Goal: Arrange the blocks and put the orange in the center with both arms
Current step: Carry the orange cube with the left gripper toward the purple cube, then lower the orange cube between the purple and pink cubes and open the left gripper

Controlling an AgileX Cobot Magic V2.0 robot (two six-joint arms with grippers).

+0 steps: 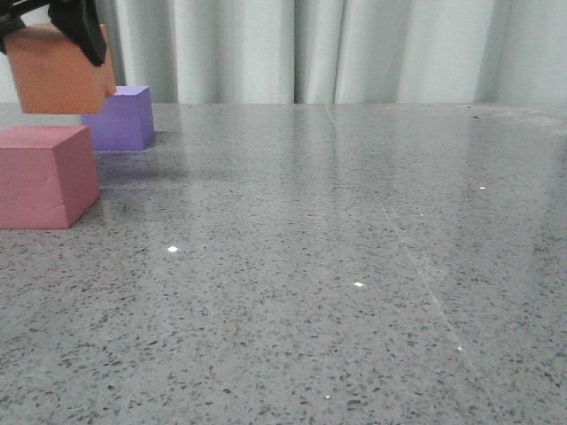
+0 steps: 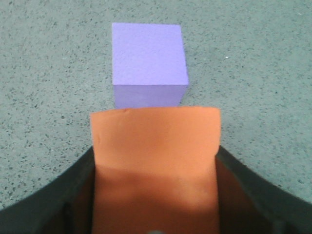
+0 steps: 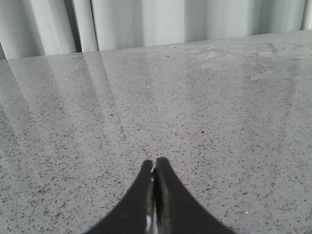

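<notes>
**Orange cube up in the air, far left**

Left gripper [image 2: 155,195] is clamped on the orange matte foam cube [image 1: 58,71], holding it clear above the grey speckled stone worktop [image 1: 337,266]. The purple foam cube [image 1: 122,117] sits just behind and below it, the pink-red foam cube [image 1: 44,175] nearer the camera. Right gripper [image 3: 155,168] has its fingers pressed together, holding nothing, over bare worktop.
</notes>
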